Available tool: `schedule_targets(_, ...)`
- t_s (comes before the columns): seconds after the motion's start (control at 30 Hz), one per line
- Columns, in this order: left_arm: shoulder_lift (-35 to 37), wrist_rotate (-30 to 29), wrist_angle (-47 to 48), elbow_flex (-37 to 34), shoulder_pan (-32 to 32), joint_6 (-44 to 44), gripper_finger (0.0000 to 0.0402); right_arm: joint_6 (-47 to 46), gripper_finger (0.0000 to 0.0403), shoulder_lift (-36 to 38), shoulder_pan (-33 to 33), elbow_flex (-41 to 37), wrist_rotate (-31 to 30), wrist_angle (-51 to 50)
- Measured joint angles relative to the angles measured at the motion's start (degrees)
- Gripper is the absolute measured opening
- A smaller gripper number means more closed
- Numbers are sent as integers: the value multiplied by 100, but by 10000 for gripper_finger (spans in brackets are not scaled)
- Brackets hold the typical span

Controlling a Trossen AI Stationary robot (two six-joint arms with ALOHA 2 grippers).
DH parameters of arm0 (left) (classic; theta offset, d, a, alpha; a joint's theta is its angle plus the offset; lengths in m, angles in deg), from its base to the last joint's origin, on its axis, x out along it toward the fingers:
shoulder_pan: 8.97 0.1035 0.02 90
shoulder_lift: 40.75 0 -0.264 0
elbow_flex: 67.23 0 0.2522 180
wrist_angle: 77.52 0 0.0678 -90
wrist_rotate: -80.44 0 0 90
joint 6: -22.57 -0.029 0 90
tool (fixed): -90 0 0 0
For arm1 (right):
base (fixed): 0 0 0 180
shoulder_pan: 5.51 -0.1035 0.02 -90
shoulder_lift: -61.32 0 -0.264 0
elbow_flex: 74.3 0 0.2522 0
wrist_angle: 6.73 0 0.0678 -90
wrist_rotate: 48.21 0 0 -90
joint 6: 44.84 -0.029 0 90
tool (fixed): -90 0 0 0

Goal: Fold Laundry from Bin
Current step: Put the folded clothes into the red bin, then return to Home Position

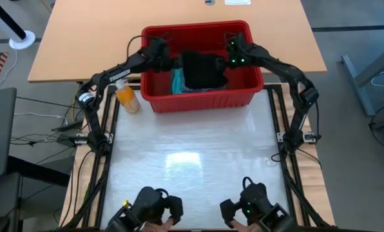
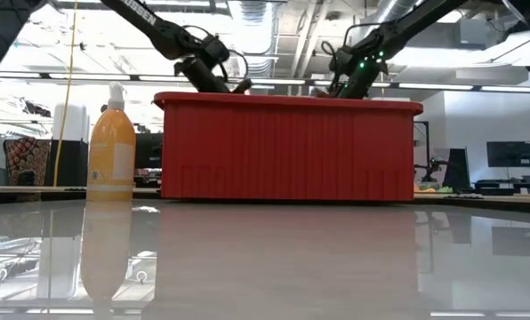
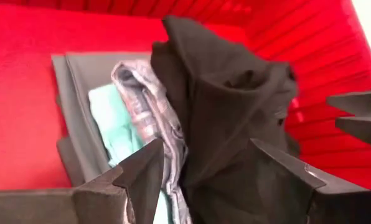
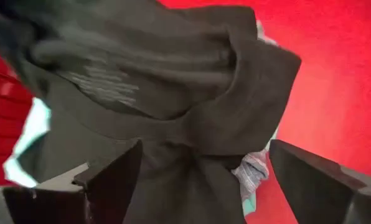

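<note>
Both grippers hang over the bin (image 1: 201,96), fingers apart and gripping nothing. Seen from above, the left gripper (image 1: 169,61) sits at the bin's left inner side and the right gripper (image 1: 225,58) at its right inner side, with the black garment (image 1: 203,69) heaped between them. In the left wrist view the two dark fingers (image 3: 139,171) stand apart on either side of the black cloth; whether a tip grazes it is hard to tell. The right wrist view shows its fingers (image 4: 120,168) likewise parted, the black garment bunched between and beyond them.

Inside the red bin the laundry lies piled: under the black garment a blue-grey striped shirt (image 3: 149,109), a turquoise piece (image 3: 111,118) and a grey-green one (image 3: 79,93) at the pile's left edge.

Just left of the bin stands an orange pump bottle (image 1: 127,96). The bin rests at the far edge of a pale glossy work surface (image 1: 192,161); beyond it runs a wooden table (image 1: 82,45). Behind the bin, the low view shows an open room with ceiling ducts and monitors (image 2: 510,158).
</note>
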Motion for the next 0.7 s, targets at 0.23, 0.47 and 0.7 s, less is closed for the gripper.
schedule_targets(0.23,550,-77,12,290,-159,-247,217,53,375,713,-72,-1,7,14)
schedule_targets(0.47,1282,-86,73,542,-993,-1163,217,310,375,1605,-507,-1,106,-19)
schedule_targets(0.7,1847,-288,605,541,-2248,-1861,217,344,375,2256,-1525,0,130,-374)
